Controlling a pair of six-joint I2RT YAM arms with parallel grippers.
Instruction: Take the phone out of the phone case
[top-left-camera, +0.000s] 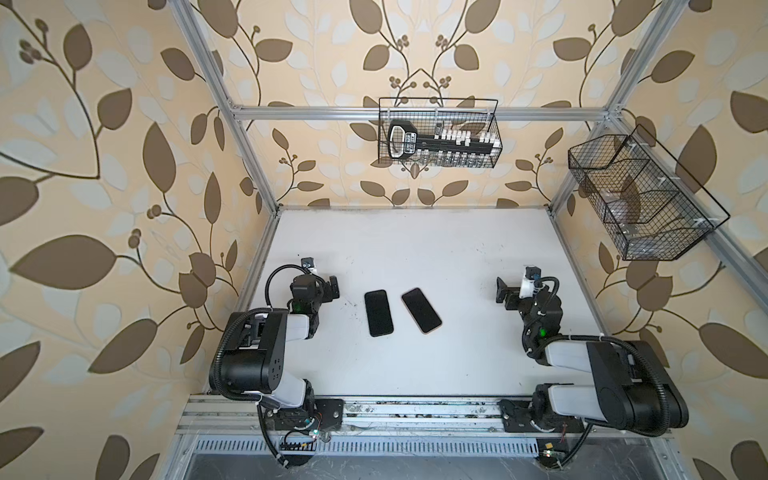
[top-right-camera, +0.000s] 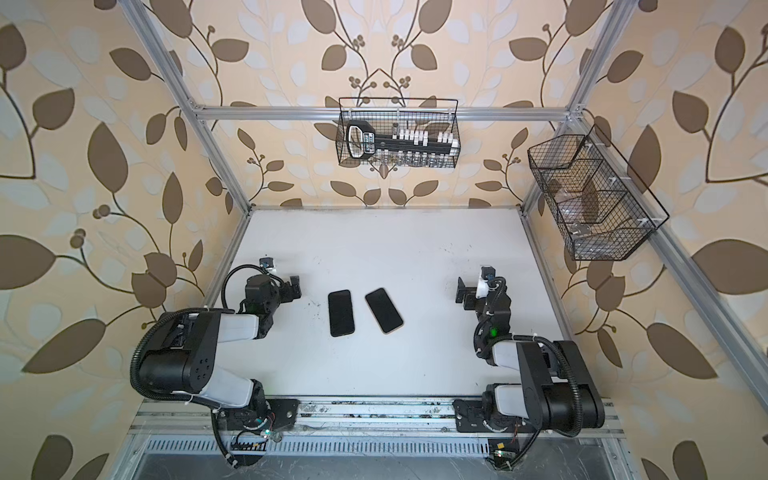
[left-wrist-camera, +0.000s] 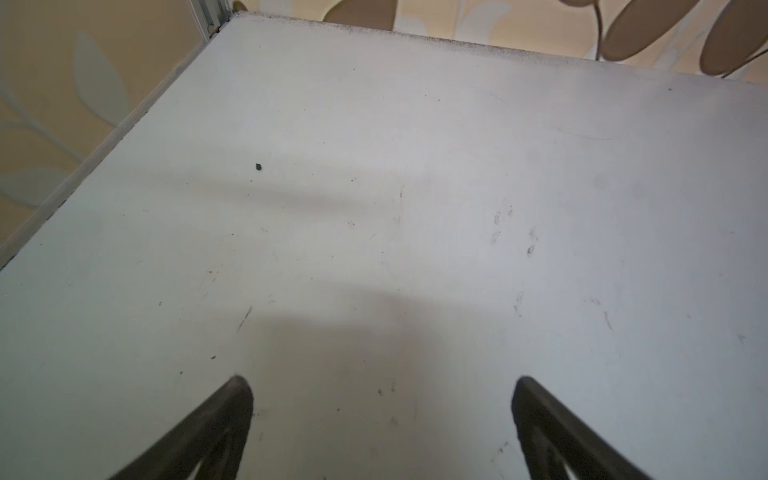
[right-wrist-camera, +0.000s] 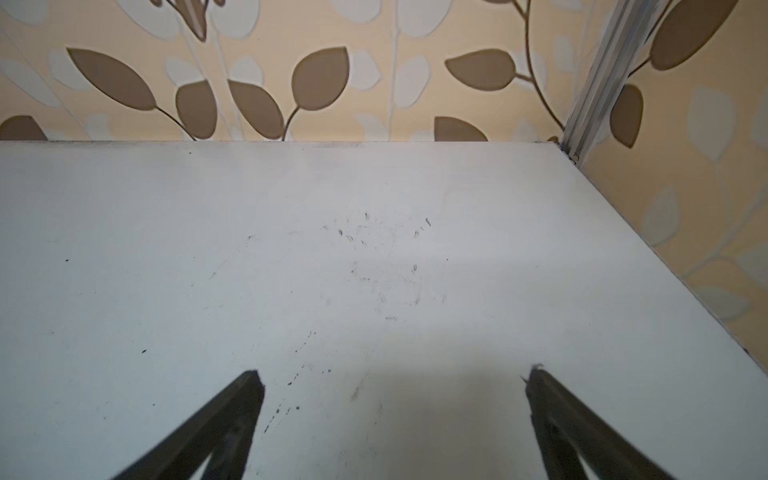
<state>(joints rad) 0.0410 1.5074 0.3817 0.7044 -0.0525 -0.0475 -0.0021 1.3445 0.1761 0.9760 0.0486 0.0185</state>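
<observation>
Two flat black slabs lie side by side on the white table, apart from each other, in both top views. One slab is plain black. The other is angled and has a tan rim. Which is the phone and which the phone case I cannot tell. My left gripper stands open left of them, empty, over bare table. My right gripper stands open off to the right, also empty. Neither wrist view shows the slabs.
A wire basket with a black-and-white tool hangs on the back rail. A second wire basket hangs on the right rail. Aluminium frame posts stand at the table's corners, and a metal rail runs along the front edge.
</observation>
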